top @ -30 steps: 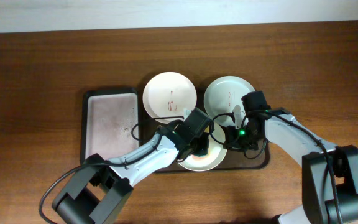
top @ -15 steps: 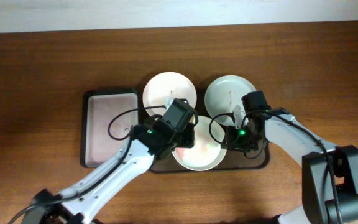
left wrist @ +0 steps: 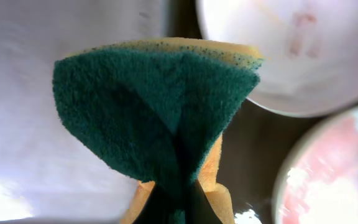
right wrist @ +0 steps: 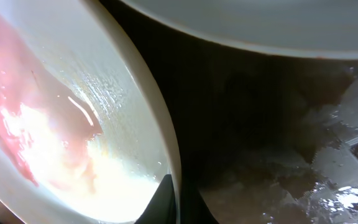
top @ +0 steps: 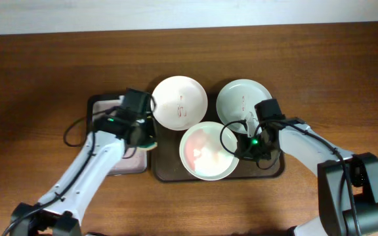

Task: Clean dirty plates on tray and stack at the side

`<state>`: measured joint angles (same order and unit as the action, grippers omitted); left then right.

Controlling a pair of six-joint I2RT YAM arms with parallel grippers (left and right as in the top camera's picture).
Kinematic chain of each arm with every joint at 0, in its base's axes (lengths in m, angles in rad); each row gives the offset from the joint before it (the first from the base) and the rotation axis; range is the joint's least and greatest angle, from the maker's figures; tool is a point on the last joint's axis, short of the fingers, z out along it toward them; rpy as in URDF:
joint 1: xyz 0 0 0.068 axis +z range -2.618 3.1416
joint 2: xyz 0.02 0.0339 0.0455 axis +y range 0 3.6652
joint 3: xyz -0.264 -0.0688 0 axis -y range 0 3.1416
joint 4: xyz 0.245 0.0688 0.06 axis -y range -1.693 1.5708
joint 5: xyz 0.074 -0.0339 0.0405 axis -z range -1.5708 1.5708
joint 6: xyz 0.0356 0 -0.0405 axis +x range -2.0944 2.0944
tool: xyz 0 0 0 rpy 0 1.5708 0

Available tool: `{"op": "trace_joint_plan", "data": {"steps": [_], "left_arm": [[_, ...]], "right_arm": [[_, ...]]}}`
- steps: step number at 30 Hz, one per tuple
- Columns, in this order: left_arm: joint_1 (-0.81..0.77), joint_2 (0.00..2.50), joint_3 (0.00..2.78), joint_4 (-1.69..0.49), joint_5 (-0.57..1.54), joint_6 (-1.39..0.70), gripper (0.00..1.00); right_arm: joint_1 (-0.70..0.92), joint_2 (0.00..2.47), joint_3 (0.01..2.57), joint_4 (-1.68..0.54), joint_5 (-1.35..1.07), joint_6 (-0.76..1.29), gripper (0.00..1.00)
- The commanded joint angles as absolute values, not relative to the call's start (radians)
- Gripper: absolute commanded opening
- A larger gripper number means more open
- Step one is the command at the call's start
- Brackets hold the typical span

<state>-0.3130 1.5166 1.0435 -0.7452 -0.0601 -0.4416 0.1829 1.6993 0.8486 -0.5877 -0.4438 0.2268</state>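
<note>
Left jaws swung off glossy round plate point(top: 207, 156), pinching folded coarse green sponge point(left wrist: 157, 109), right jaws clamping its rim.

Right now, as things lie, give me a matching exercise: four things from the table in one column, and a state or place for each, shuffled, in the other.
1. sponge
2. front plate
3. back left plate
4. small tray

A. thin reddish squiggle inside
B. pale inside, left of the brown tray
C. folded between the left fingers
D. pinkish smear inside, rim between the right fingers

Pairs: 1-C, 2-D, 3-A, 4-B.
</note>
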Motion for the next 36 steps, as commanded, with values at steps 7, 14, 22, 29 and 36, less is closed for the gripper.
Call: {"op": "trace_joint_plan", "data": {"steps": [7, 14, 22, 29, 36], "left_arm": [[-0.108, 1.528, 1.017, -0.708, 0.060, -0.184, 0.00], [-0.075, 1.611, 1.014, -0.688, 0.099, -0.052, 0.00], [-0.075, 1.729, 1.014, -0.662, 0.090, -0.051, 0.00], [-0.076, 1.752, 1.014, -0.635, 0.063, -0.052, 0.02], [-0.076, 1.752, 1.014, -0.674, 0.061, -0.052, 0.59]], "right_arm": [[0.210, 1.512, 0.885, -0.640, -0.305, 0.189, 0.04], [0.210, 1.302, 0.892, -0.661, 0.049, 0.192, 0.04], [0.315, 1.265, 0.903, -0.650, 0.284, 0.188, 0.04], [0.524, 1.264, 0.913, -0.631, 0.625, 0.188, 0.04], [0.685, 1.265, 0.917, -0.569, 0.740, 0.128, 0.04]]}}
